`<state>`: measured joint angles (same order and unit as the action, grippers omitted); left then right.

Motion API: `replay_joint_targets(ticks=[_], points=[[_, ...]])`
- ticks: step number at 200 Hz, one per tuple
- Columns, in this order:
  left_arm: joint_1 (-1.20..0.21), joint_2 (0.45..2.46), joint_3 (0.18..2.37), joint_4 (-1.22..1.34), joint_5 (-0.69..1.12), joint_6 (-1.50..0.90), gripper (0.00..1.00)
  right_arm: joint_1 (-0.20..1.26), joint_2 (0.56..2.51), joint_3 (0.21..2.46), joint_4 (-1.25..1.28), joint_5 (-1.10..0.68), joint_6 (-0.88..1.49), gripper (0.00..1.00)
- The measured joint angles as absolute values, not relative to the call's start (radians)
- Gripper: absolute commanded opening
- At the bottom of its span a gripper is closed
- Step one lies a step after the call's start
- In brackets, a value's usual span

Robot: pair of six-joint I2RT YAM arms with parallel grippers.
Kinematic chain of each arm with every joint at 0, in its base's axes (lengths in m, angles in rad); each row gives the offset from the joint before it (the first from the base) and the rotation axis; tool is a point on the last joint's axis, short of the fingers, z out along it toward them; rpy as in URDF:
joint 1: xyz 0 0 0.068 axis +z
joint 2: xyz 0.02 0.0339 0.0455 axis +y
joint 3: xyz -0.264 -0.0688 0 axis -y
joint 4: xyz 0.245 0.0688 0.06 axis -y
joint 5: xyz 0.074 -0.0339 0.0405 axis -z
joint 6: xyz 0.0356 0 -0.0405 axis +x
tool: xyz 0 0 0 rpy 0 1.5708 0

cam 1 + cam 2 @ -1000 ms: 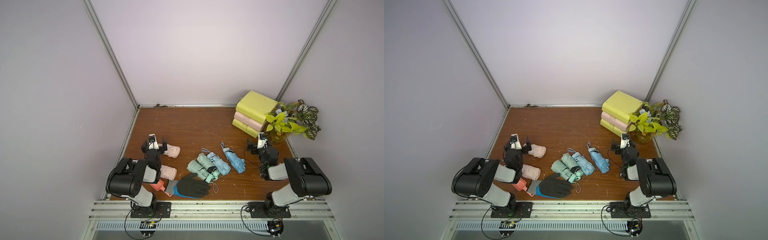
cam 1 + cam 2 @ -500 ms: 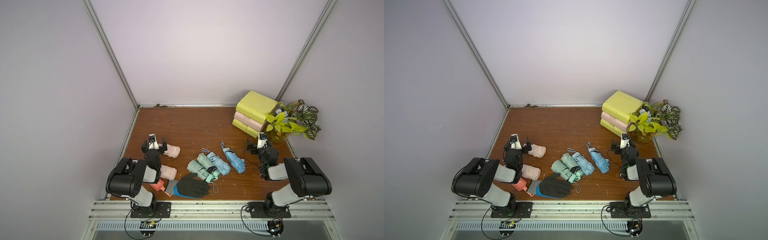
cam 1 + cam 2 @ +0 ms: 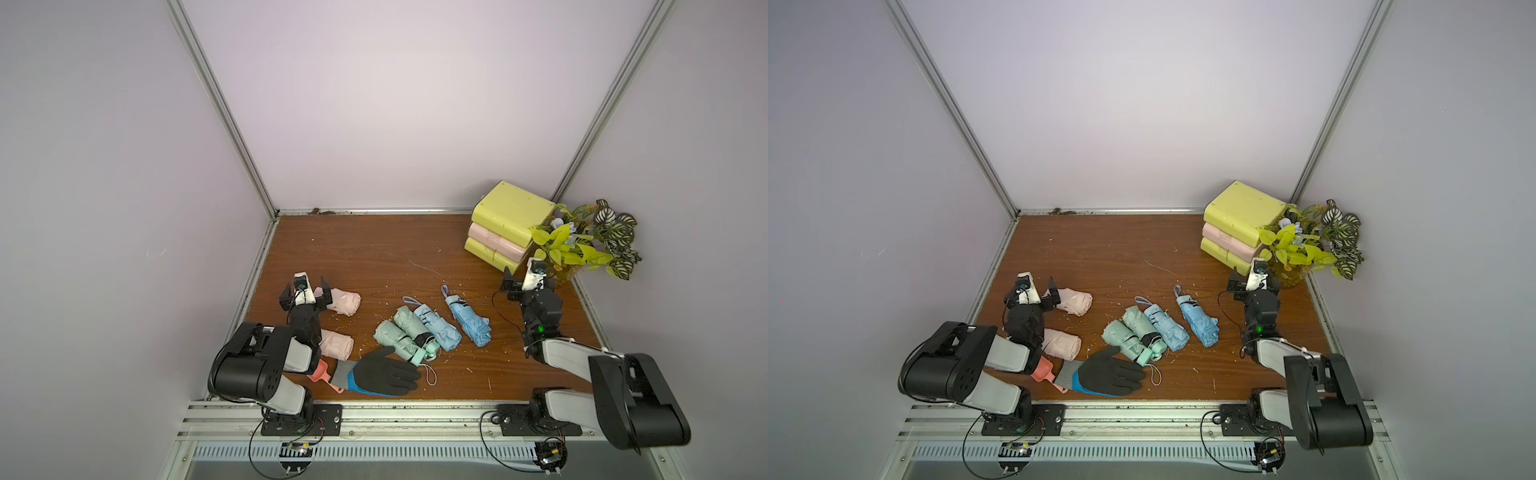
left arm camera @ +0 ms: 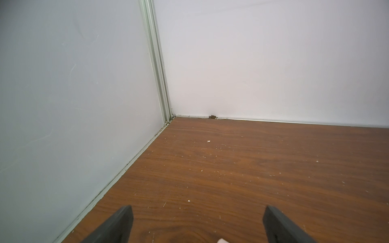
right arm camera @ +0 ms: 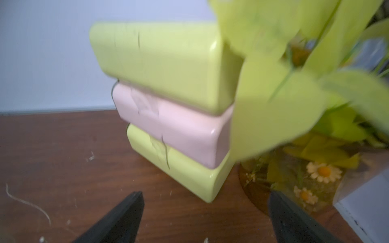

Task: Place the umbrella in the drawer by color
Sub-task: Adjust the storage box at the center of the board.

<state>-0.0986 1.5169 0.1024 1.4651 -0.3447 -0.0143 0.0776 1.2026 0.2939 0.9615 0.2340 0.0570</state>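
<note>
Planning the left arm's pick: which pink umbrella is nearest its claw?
The rear pink umbrella, beside the left claw; the front pink umbrella lies by the arm.

Comparing the last second with what I have now, I find the right gripper has risen. In both top views the left gripper (image 3: pixel 305 291) sits almost where it was and the right gripper (image 3: pixel 528 283) has moved, jaws just as wide apart, and none of the umbrellas (image 3: pixel 432 332) has shifted on the table (image 3: pixel 374 249). The right wrist picture is smeared, yet from above I can make out a displacement of that arm. I have no earlier wrist pictures to compare.
</note>
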Motion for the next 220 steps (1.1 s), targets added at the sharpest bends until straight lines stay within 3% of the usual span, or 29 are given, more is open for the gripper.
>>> replay_joint_targets(ticks=[33,62,91,127,164,197,220], points=[[-0.110,1.517,0.072,1.523,-0.357,-0.002,1.00,0.082,1.046,0.500,0.714,0.289,0.160,0.99],[-0.112,1.519,0.068,1.546,-0.364,0.004,1.00,0.084,1.090,0.745,0.511,0.279,0.197,1.00],[-0.172,1.485,0.070,1.520,-0.465,0.040,1.00,0.082,1.315,1.112,0.326,0.257,0.190,1.00],[-0.295,1.153,0.169,1.324,-0.544,0.096,1.00,0.054,1.662,1.597,0.068,0.249,0.199,1.00],[-0.295,0.861,0.201,1.077,-0.516,-0.076,1.00,0.011,1.993,2.046,-0.270,0.250,0.248,1.00],[-0.291,0.714,0.128,0.982,-0.464,-0.259,1.00,-0.031,2.223,2.388,-0.535,0.251,0.293,0.99],[-0.287,0.698,0.110,0.952,-0.414,-0.318,1.00,-0.062,2.295,2.494,-0.648,0.254,0.315,0.99]])
